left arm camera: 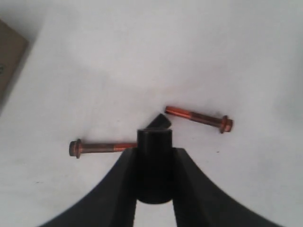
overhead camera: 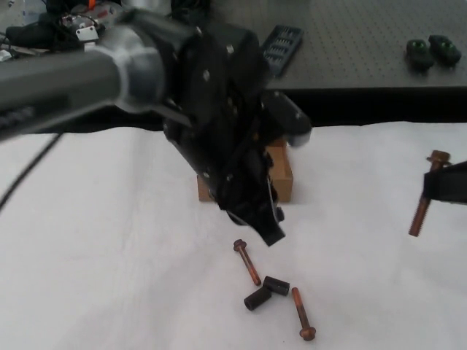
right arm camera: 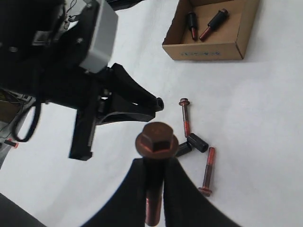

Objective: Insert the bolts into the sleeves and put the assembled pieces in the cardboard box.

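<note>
The left pincer [left arm camera: 155, 158] is clamped on a black sleeve [left arm camera: 154, 142] above the white surface [left arm camera: 213, 47], the right pincer [right arm camera: 155, 165] grips a copper bolt [right arm camera: 156, 141] below its head, and two loose bolts [overhead camera: 247, 262] [overhead camera: 302, 313] and two loose sleeves [overhead camera: 276, 285] [overhead camera: 255, 299] lie near the cardboard box [right arm camera: 208, 49], which holds two assembled pieces [right arm camera: 191, 21] [right arm camera: 215, 20].

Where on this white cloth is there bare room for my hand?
The cloth is bare left of the cardboard box and loose bolts, and again between them and the bolt in the right gripper. Crowded: by the left gripper, around those bolts and sleeves.
</note>
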### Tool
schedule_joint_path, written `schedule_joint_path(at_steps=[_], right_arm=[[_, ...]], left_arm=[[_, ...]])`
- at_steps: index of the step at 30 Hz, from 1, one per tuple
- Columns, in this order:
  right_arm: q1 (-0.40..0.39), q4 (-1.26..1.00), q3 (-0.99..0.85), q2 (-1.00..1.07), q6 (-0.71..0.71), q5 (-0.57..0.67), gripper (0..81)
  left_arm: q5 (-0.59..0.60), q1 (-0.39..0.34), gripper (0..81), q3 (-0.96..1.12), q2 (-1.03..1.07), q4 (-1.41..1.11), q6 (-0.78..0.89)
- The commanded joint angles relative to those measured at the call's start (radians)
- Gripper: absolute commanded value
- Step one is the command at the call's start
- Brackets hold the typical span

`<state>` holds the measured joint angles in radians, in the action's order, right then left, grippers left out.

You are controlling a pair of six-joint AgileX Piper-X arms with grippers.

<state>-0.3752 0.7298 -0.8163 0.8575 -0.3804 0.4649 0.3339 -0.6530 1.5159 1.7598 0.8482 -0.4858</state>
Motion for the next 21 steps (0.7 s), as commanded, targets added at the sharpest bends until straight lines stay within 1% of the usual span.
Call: schedule_joint_path(at_steps=[1,3,7,12,15,19,21], right_arm=[[0.0,-0.063,-0.004,0.025,-0.028,0.031,2.7],[0.0,-0.099,-0.004,0.043,-0.034,0.056,2.7],[0.0,-0.179,-0.004,0.075,-0.1,0.09,2.7],[0.0,-0.268,-0.004,0.099,-0.169,0.122,2.7],[-0.025,-0.33,-0.004,0.111,-0.189,0.13,2.7],[-0.09,-0.377,-0.004,0.137,-0.221,0.128,2.7],[-0.127,-0.404,-0.004,0.15,-0.249,0.121,2.7]], left_arm=[[0.061,0.001,0.7,0.007,-0.048,0.026,0.043],[0.088,0.001,0.7,-0.008,-0.092,0.023,0.055],[0.144,0.001,0.7,-0.075,-0.177,0.023,0.094],[0.235,0.001,0.7,-0.22,-0.314,-0.054,0.167],[0.285,0.001,0.7,-0.312,-0.405,-0.173,0.255],[0.337,0.001,0.7,-0.413,-0.489,-0.366,0.384],[0.371,0.001,0.7,-0.435,-0.509,-0.416,0.421]])
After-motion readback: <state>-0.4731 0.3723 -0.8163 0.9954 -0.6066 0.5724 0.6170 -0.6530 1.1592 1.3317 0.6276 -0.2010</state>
